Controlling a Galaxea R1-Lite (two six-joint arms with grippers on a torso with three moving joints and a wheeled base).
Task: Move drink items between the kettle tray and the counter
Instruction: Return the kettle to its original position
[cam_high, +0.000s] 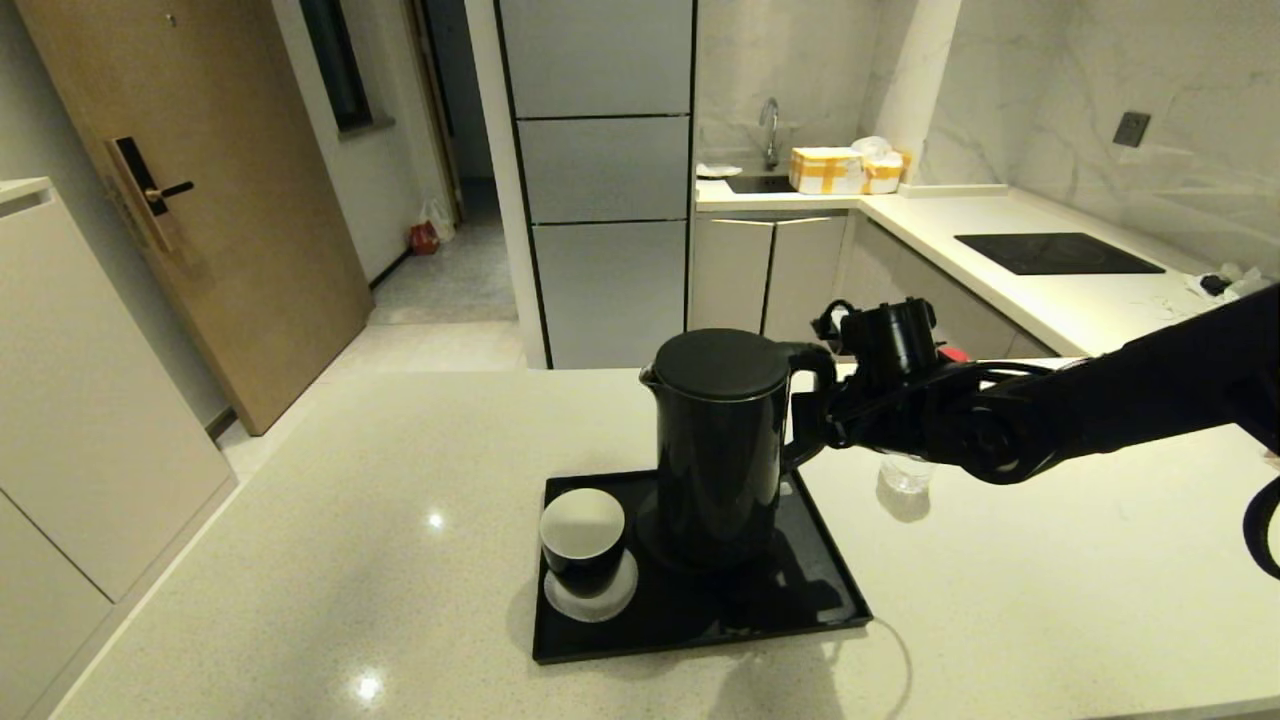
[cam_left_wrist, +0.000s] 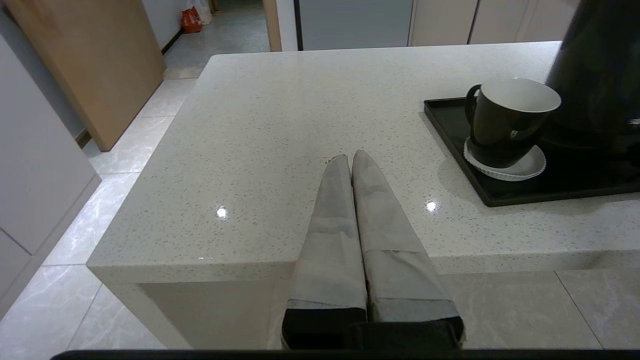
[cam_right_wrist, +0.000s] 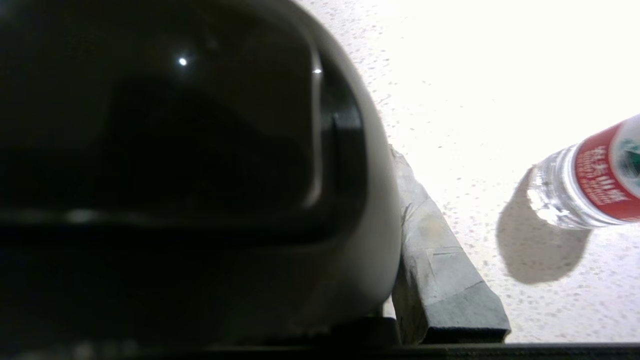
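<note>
The black kettle stands upright on the black kettle tray, covering its base disc. My right gripper reaches in from the right and is shut on the kettle's loop handle. One grey finger presses on the handle's outer side; the other finger is hidden behind it. The water bottle stands on the cream counter just right of the tray, mostly behind my right arm; its red label shows in the right wrist view. My left gripper is shut and empty, over the counter's near left edge.
A black cup with white inside sits on a white coaster at the tray's left front, next to the kettle. A black cooktop panel lies on the far right worktop. The counter's front edge drops to the tiled floor.
</note>
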